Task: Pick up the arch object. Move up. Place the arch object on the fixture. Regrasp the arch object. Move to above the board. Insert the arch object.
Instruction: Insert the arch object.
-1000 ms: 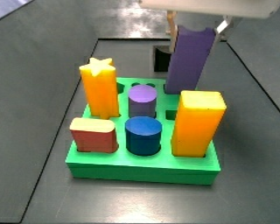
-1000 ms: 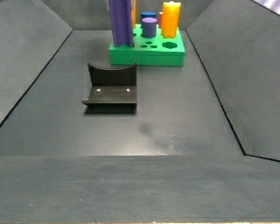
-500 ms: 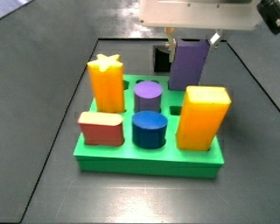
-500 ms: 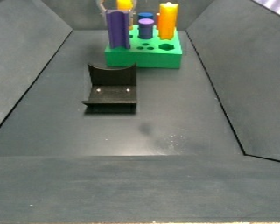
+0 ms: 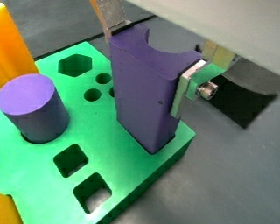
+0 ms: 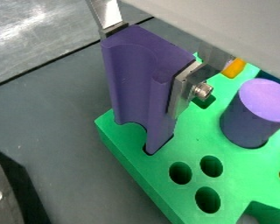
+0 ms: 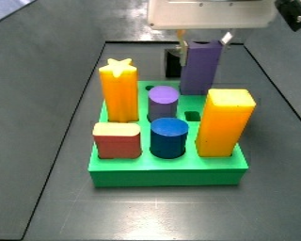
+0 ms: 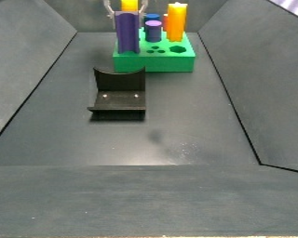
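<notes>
Gripper (image 5: 154, 54), clamped on the arch object (image 5: 149, 92): keep it vertical, press straight down into the board (image 5: 119, 179) below.

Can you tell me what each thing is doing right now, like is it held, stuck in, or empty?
gripper: over the board's corner, shut on the arch object.
arch object: upright, lower end in the board.
board: flat on the floor, several small holes empty.
purple cylinder: standing in the board.
fixture: empty.
orange star peg: standing in the board.
</notes>
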